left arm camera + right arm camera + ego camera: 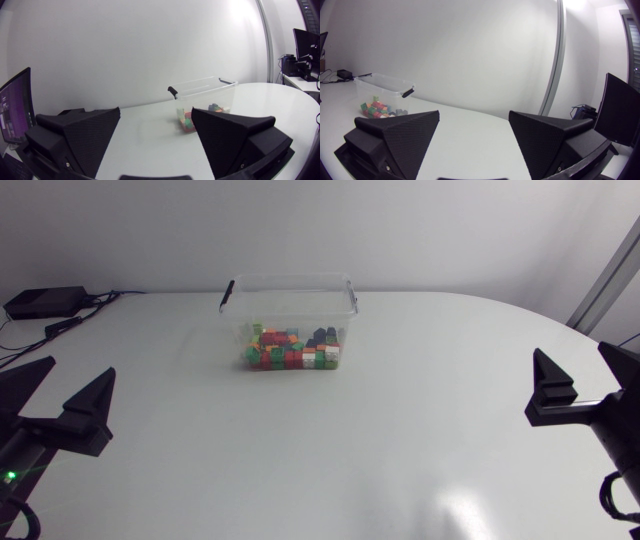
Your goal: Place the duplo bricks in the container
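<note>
The coloured duplo bricks (290,352) lie inside the clear plastic container (290,278) at the upper centre of the head view (well apart from both arms), so we judge it wise to check the white bench (350,460) for strays before reaching. Our left gripper (80,368), lower left, and right gripper (572,350), at the right edge, both stand wide open, holding nothing.
</note>
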Robot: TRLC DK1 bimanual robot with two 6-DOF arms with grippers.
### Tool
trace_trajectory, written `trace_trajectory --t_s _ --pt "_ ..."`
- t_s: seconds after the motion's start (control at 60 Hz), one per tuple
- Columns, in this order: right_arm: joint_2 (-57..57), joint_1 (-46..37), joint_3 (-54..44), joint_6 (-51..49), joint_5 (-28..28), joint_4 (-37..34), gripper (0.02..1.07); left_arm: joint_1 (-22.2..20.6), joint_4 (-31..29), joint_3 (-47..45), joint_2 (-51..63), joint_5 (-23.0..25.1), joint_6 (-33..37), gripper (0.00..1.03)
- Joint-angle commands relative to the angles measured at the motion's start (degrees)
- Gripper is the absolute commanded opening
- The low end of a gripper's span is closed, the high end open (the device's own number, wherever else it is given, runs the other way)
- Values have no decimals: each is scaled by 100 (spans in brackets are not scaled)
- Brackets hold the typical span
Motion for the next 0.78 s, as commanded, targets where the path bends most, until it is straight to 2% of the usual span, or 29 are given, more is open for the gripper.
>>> trace_trajectory --t_s 0.0,0.55,0.767 --pt "-255 -59 -272 259 -83 -122 102 -40 94 -281 -166 -84 -265 99" --pt "-1920 -121 -1380 1166 -548 -823 102 -189 244 -1441 -1135 -543 -1002 98" --pt "-1920 -121 -1380 1166 -548 -823 102 -189 244 -1441 -1135 -543 -1002 98"
